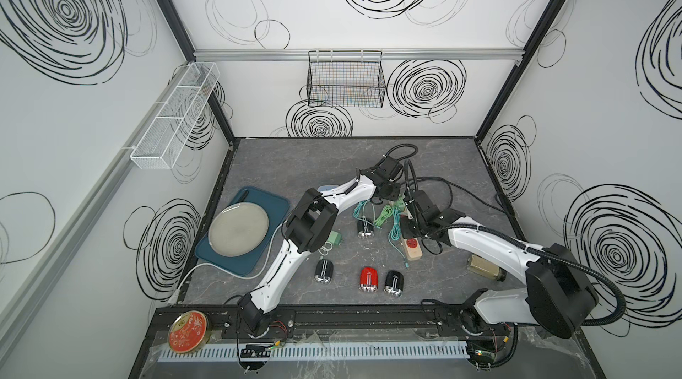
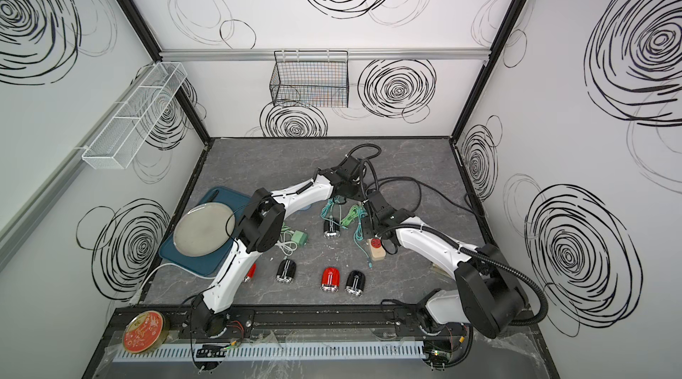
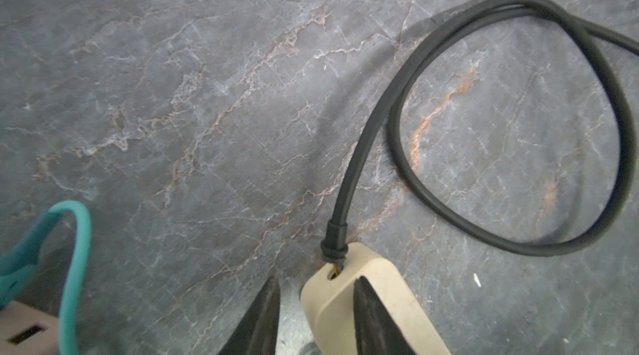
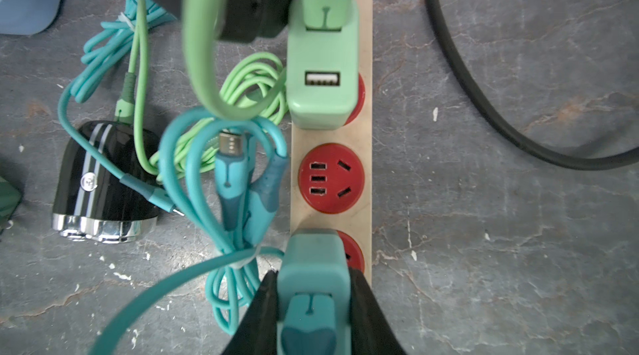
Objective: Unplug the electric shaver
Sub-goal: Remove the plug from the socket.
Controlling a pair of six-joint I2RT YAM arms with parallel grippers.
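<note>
Electric shaver [image 4: 103, 177] seems not yet unplugged: right pincer [image 4: 313, 272] clamps the teal adapter [image 4: 311, 253] in the power strip [image 4: 367, 170]; left pincer [image 3: 316, 279] state unclear.

black chrome-tipped shaver [image 4: 103, 177] lies flat near the beige power strip [image 4: 367, 128], light green cable [image 4: 141, 42] plugged into its end.

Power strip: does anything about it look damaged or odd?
Yes. In the left wrist view, where the black cord enters the beige power strip, the cord's collar sits outside the hole and coloured inner wires show in the opening. The cord looks pulled partly out of the housing.
</note>
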